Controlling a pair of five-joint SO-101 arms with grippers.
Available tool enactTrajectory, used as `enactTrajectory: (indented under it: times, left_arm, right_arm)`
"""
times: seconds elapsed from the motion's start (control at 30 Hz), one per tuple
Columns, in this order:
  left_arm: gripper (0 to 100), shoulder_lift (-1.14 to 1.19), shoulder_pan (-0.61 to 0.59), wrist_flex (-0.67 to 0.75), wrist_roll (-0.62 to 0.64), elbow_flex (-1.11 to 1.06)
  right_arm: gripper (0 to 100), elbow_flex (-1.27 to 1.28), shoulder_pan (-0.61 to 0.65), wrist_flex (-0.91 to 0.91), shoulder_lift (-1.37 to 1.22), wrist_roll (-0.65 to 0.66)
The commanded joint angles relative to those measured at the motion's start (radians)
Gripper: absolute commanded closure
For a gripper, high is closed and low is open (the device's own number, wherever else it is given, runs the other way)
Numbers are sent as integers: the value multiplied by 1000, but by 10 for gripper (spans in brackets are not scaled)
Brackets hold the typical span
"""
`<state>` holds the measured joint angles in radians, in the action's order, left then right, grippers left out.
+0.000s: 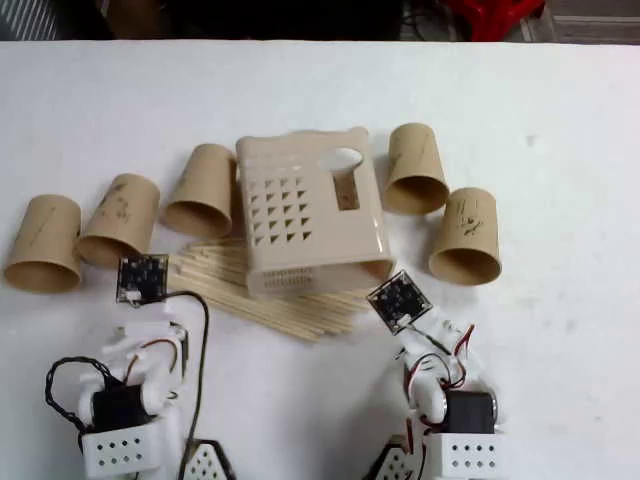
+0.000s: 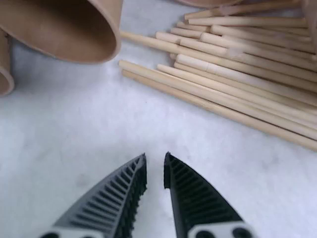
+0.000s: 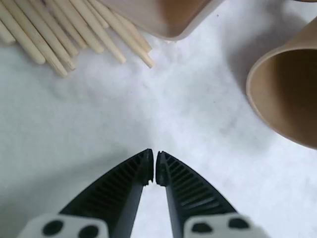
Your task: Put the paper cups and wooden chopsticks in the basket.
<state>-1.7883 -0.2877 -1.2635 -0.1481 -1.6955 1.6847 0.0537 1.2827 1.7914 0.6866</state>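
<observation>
Pale wooden chopsticks [image 1: 265, 290] lie in a loose bundle against the beige perforated plastic basket [image 1: 310, 205]. Their long axis runs across the table between both arms. Left gripper [image 2: 154, 157]: slightly parted, empty, with the sticks near ahead. Right gripper [image 3: 154, 154]: closed, empty. Five brown paper cups [image 1: 120, 220] lie on their sides outside the basket.

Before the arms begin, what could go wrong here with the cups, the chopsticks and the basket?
1. The cups all lie on their sides, so a small nudge may roll them away.
2. The basket seems to rest partly on the chopsticks; pulling sticks out could drag it or scatter the pile.
3. The basket looks tipped over, with a holed wall facing up, so things may slide out unless it is turned first.
</observation>
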Motion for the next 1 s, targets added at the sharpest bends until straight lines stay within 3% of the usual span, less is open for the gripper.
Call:
enactTrajectory:
  times: [0.0,0.97]
  left_arm:
    - [923,-7,-10,-6,-8,0]
    - [922,-7,-1,-6,-9,0]
  right_arm:
    - [967,6,-7,5,2,12]
    - [967,6,-4,5,2,12]
